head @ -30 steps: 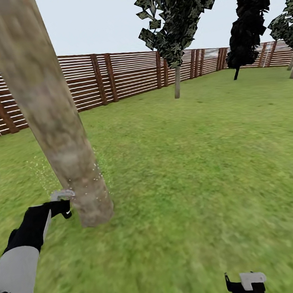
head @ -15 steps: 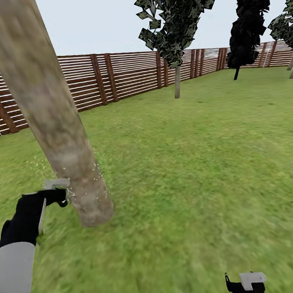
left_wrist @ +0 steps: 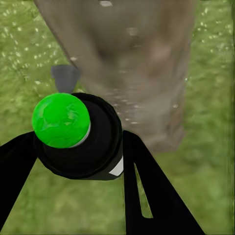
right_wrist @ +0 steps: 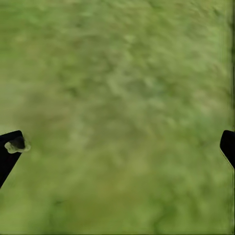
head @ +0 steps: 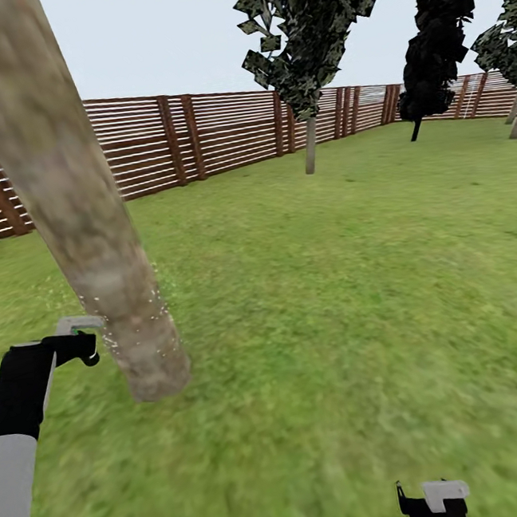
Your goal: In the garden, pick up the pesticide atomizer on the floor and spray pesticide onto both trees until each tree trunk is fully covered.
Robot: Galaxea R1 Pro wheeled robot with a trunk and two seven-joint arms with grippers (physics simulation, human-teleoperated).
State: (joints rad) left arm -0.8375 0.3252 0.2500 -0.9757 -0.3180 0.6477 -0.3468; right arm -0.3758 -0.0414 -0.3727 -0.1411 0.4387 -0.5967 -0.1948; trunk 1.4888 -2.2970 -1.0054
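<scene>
Pesticide atomizer [left_wrist: 73, 134] is being gripped by the left tool [head: 75, 343], now drawing back slightly from the tree trunk [head: 87, 230]. Droplets are speckling its lower bark, so coverage is progressing; the right tool [right_wrist: 117, 147] is hanging wide open, empty.

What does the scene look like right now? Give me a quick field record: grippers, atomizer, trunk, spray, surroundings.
left gripper: shut on the atomizer, fingers on either side of its black body
atomizer: green cap, grey nozzle pointing at the trunk
right gripper: open, nothing between its fingers, grass below
tree trunk: thick, mottled grey-tan, close to the nozzle
spray: pale droplets speckle the lower trunk and the air beside it
surroundings: brown slat fence, dark-crowned trees farther back
</scene>
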